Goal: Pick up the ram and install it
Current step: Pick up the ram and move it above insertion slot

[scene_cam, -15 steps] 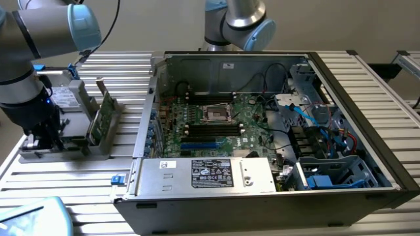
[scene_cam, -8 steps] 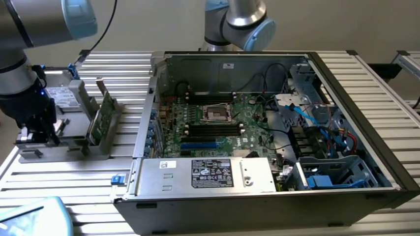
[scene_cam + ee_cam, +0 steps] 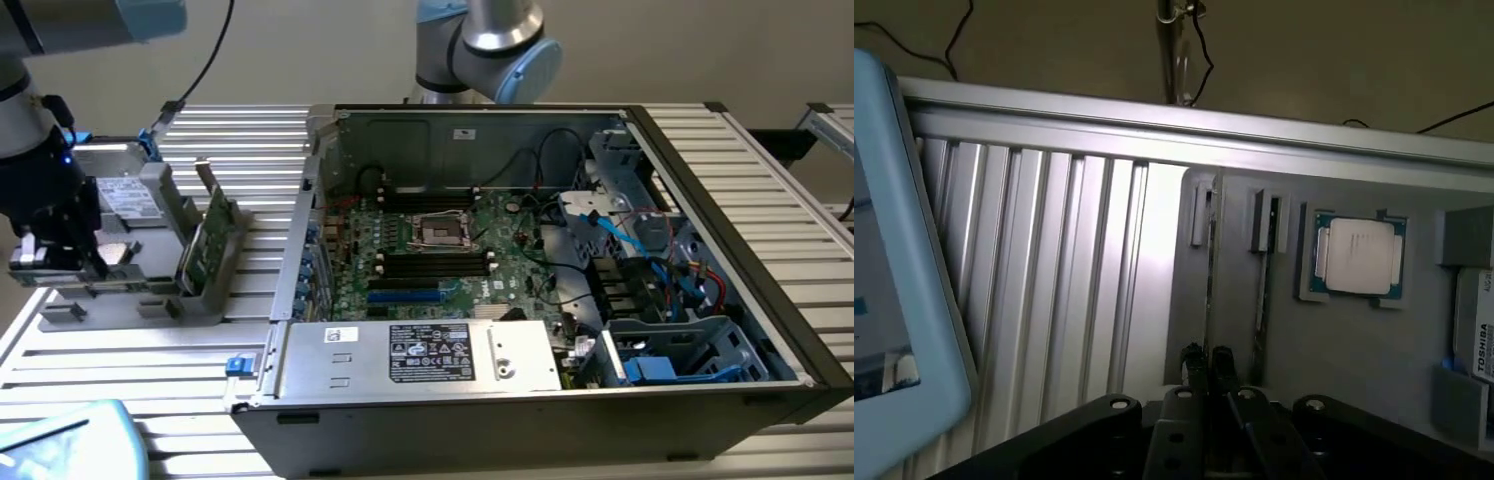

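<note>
The ram (image 3: 214,242), a narrow green stick, is held in my gripper above the grey holder (image 3: 187,300) on the exterior view's left, beside the open computer case. In the wrist view the ram (image 3: 1263,285) is a thin dark edge running along the holder plate (image 3: 1334,370). My gripper (image 3: 56,272) hangs over the holder's far-left end, gripping the ram. The gripper (image 3: 1208,358) has its two fingertips nearly together with only a narrow gap. I see the ram held between them.
A silver-topped processor (image 3: 1357,257) and a grey drive (image 3: 1479,335) lie in the same holder. The open case (image 3: 721,190) holds the motherboard with its black memory slots (image 3: 434,265). A light blue object (image 3: 894,300) lies near the table's edge.
</note>
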Tool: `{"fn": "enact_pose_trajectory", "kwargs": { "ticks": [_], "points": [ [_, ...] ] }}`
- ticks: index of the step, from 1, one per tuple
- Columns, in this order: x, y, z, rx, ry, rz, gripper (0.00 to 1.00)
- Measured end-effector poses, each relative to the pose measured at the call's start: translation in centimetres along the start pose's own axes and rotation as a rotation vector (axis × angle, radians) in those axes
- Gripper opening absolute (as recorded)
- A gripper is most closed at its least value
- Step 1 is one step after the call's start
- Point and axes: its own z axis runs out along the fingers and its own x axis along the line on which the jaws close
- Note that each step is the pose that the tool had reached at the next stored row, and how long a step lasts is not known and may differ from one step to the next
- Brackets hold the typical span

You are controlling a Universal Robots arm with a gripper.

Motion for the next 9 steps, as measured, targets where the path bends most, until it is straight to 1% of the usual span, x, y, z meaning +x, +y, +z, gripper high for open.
{"fn": "enact_pose_trajectory", "kwargs": {
  "ticks": [5, 7, 9],
  "points": [
    [0.2, -0.62, -2.10, -0.0034, -0.0026, 0.000, 0.14],
    [0.3, -0.95, -2.76, -0.0054, -0.0054, -0.001, 0.14],
    [0.4, -1.33, -3.35, -0.0082, -0.0094, -0.001, 0.14]
  ]
}}
